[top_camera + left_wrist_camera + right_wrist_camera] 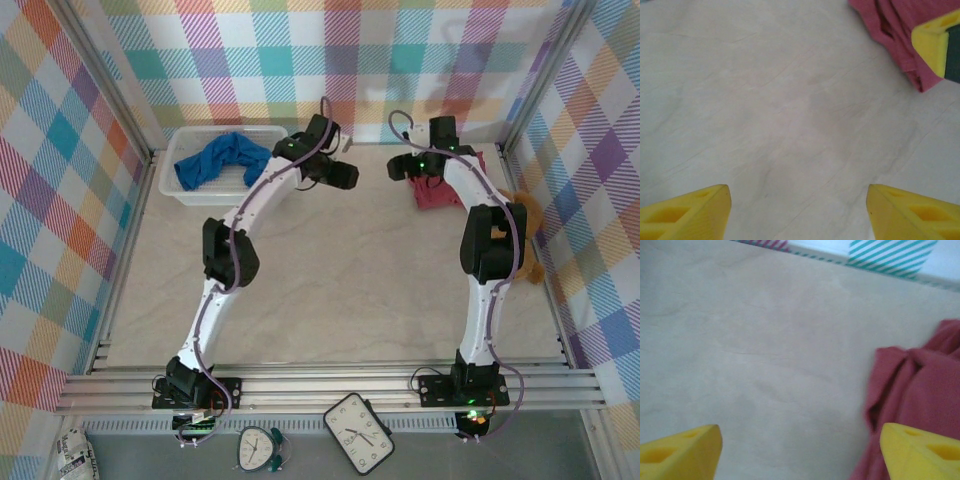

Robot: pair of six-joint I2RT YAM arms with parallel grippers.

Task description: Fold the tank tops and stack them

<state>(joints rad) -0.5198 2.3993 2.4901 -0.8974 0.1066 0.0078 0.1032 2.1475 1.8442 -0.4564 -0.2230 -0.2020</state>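
Both spread wide and empty: left hand (800, 212), right hand (800, 452). Closer for the right hand, with the dark red tank top (920, 400) bunched on the worktop (340, 290) at its 3 o'clock, 1 o'clock from the left. Blue tank top (220, 160) in the basket (180, 198), far at 10 o'clock.

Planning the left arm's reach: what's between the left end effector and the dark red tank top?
Bare table, in the left wrist view; a yellow finger of the right end effector overlaps the edge of the dark red tank top.
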